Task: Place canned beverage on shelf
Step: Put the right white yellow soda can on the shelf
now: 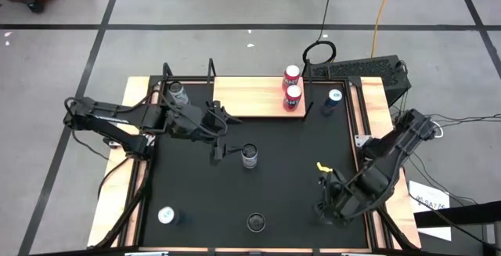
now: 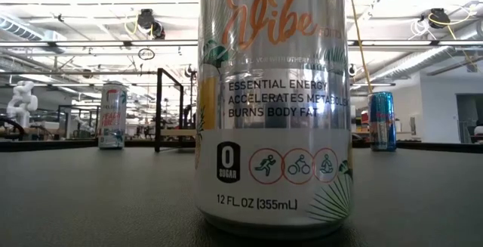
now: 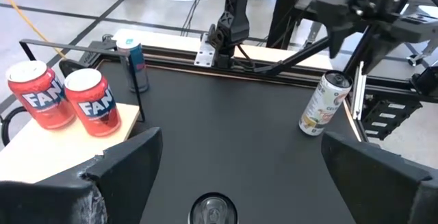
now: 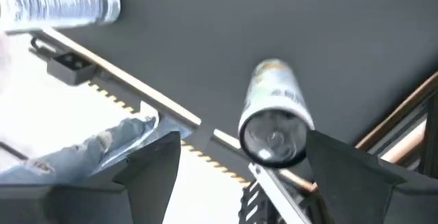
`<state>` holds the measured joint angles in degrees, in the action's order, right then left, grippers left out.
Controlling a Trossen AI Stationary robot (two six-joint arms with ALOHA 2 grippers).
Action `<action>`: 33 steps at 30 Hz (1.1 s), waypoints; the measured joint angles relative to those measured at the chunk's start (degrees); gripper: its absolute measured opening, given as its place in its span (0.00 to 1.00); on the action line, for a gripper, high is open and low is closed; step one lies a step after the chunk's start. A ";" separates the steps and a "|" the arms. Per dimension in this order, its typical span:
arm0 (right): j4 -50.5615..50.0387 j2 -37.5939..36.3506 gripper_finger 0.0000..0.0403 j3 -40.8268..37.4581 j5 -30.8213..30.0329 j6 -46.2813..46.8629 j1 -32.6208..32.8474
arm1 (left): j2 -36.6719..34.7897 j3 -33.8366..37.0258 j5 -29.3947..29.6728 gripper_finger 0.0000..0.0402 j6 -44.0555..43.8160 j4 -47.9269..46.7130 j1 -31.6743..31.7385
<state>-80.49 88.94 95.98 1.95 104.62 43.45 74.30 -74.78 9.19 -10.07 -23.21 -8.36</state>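
Cans: we count 7 on the worktop [image 1: 196, 209]. 2 red ones on the shelf, 5 on the black mat.
Red cans [image 1: 292, 76] [image 1: 293, 96]: 2, upright, side by side at one end of the shelf; in left wrist view they read "FAN" [image 3: 35, 94] [image 3: 91, 102].
Shelf [image 1: 246, 95]: 1 light-wood board w/ black end rails, beyond the left pincer; rest of the board bare.
Blue can [image 1: 334, 99]: upright, just off the shelf end nearest the red pair.
Left pincer [image 1: 217, 148]: fingers wide apart, holding nothing, touching nothing we can see.
Silver can nr left pincer [image 1: 250, 156]: upright, long axis vertical, top up, just beside the fingertips; its dark top shows between the fingers in left wrist view [image 3: 212, 212].
Right pincer [image 1: 325, 201]: fingers spread, nothing held; we see no contact.
Silver can ahead of right pincer [image 4: 274, 114]: stands on the mat nr its edge, top toward the wrist cam. It is the front-edge can of the overhead view.
Front-edge can [image 1: 256, 223]: dark top, upright, betw. the two arms; fills the low view, label "12 FL OZ" [image 2: 273, 103].
Corner can, left-arm side [image 1: 167, 216]: upright, well apart from both pincers.
Can behind left arm [image 1: 178, 93]: upright, nr the shelf's other end rail.
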 joint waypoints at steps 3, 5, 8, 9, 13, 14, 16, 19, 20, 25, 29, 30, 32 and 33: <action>-0.02 0.92 0.79 0.02 1.64 1.50 1.41 | 0.00 0.00 0.00 0.97 0.00 -0.01 0.00; -0.37 1.97 0.83 -0.05 2.73 2.56 2.23 | 0.00 0.00 0.00 0.97 0.01 0.01 0.02; -0.80 3.50 0.90 -0.70 2.87 4.60 2.92 | 0.00 0.00 0.00 0.97 0.31 0.00 0.02; -0.77 3.88 0.92 -1.05 2.86 5.30 3.05 | 0.10 0.00 0.00 0.97 0.33 0.01 0.02; -0.74 4.71 0.98 -3.17 2.73 7.97 3.18 | 0.37 0.00 0.00 0.97 0.37 -0.04 0.02; -0.69 4.77 0.99 -3.68 2.71 8.46 3.18 | 0.37 0.00 0.00 0.97 0.37 -0.04 0.02; -0.37 4.75 0.98 -4.94 2.70 9.69 3.18 | 0.37 0.00 0.01 0.97 0.38 0.03 0.06; 1.01 4.75 0.97 -6.65 2.80 10.93 3.18 | 0.39 0.00 0.01 0.97 0.42 -0.01 0.13; 1.77 4.75 0.97 -7.25 2.84 11.23 3.18 | 0.39 0.00 0.04 0.97 0.42 -0.01 0.13; 7.30 4.75 0.97 -9.63 2.84 11.71 3.18 | 0.39 0.00 0.06 0.97 0.44 -0.06 0.13; 7.94 4.75 0.97 -11.06 2.84 12.74 3.18 | 0.39 0.00 0.69 0.97 0.46 -0.06 0.13; 7.93 4.75 0.97 -11.30 2.87 12.79 3.18 | 0.39 0.00 0.90 0.97 0.46 -0.08 0.13; 7.81 4.75 0.94 -11.59 3.81 12.79 3.18 | 0.39 0.00 1.47 0.97 0.48 -0.08 0.13; 7.58 4.75 0.92 -11.74 4.27 12.80 3.18 | 0.41 0.00 1.60 0.97 0.46 -0.15 0.13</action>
<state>-72.91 93.69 84.24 6.22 117.43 46.63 74.71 -74.78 10.79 -9.60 -23.36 -8.23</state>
